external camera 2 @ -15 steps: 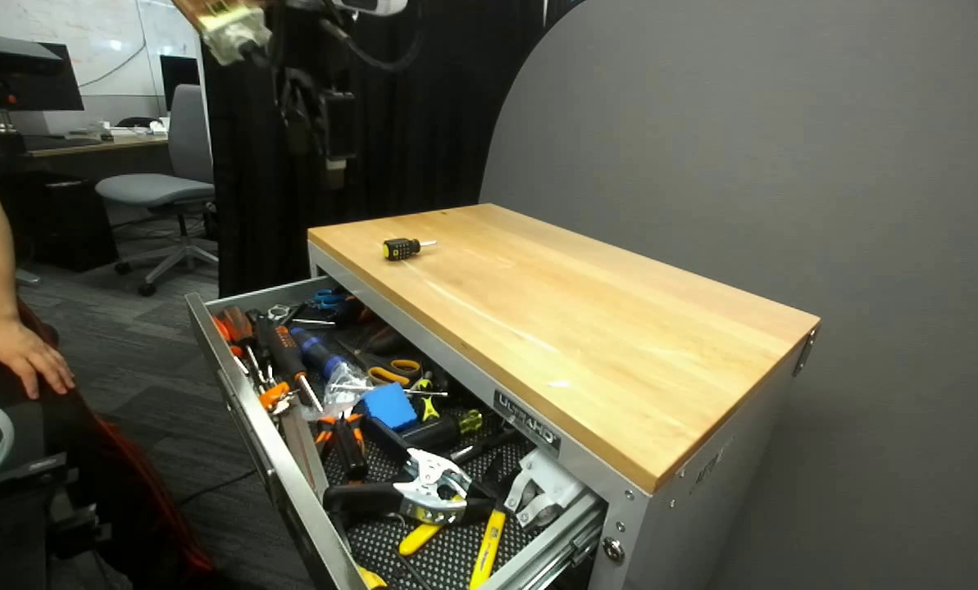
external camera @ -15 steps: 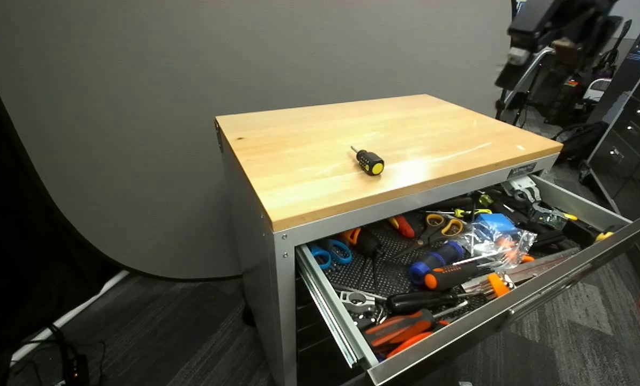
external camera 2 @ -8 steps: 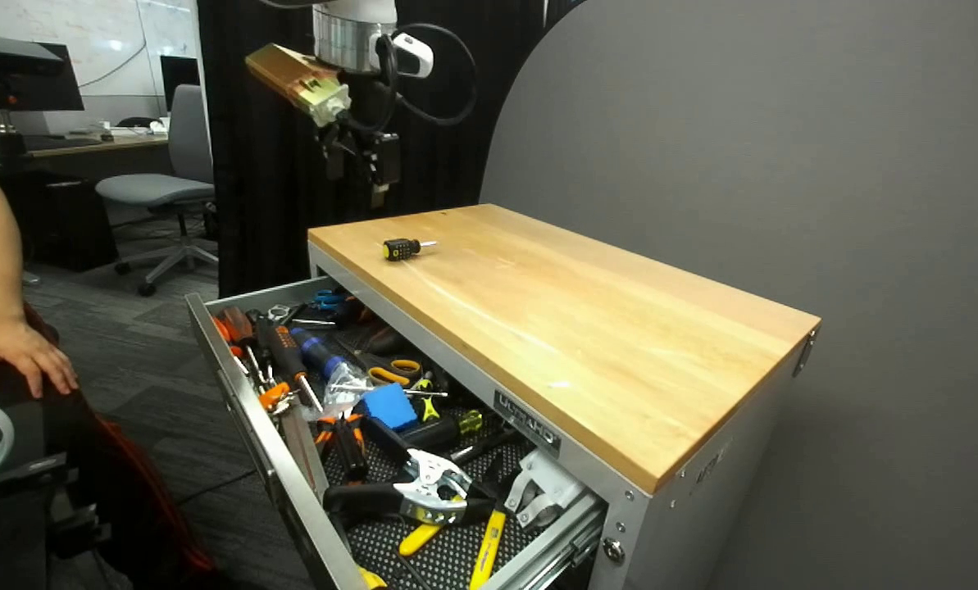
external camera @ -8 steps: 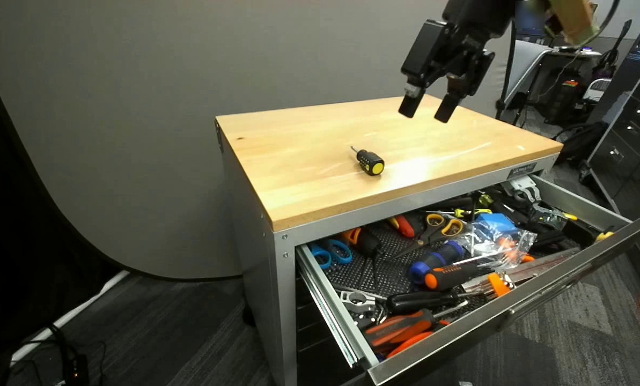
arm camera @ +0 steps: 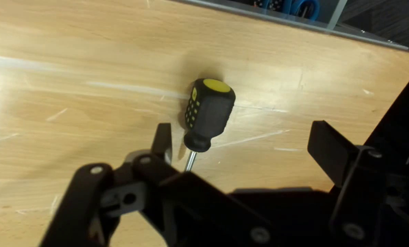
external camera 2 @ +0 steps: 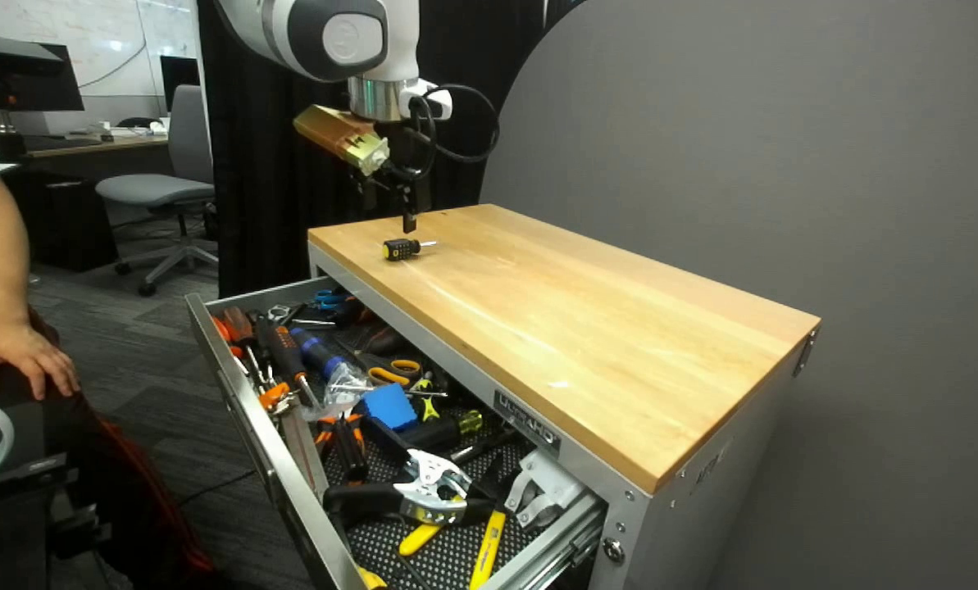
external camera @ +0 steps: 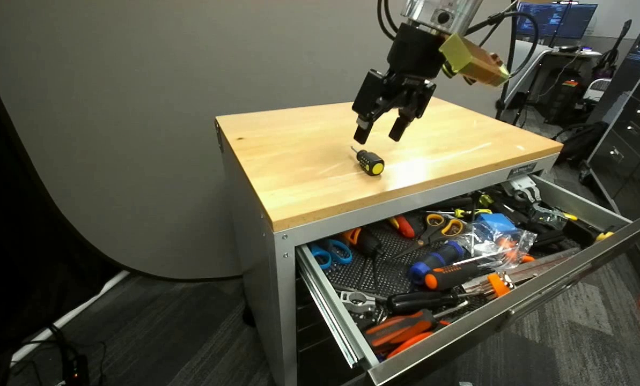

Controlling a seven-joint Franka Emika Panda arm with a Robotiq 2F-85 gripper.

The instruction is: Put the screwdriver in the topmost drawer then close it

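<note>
The screwdriver (external camera: 369, 162) is short and black with a yellow end cap. It lies on the wooden cabinet top near the front edge, and it also shows in an exterior view (external camera 2: 402, 249) and in the wrist view (arm camera: 209, 109). My gripper (external camera: 378, 136) is open and empty, above and slightly behind the screwdriver. In the wrist view my gripper (arm camera: 240, 132) has the handle ahead of its fingertips, nearer the left finger; part of the shaft is hidden behind that finger. The topmost drawer (external camera: 459, 331) is pulled out; its front also shows in an exterior view (external camera 2: 255, 410).
The drawer holds several tools, among them a blue-handled tool (external camera: 436, 261), scissors (external camera: 432, 231), a metal clamp (external camera 2: 435, 483) and a blue block (external camera 2: 388, 406). The wooden top (external camera 2: 587, 344) ends at the front edge above the drawer. A person's arm (external camera 2: 1, 270) is at the side.
The arm has come into view over the cabinet. My gripper has moved down and across toward the screwdriver, staying open. The screwdriver and drawer have not moved.
</note>
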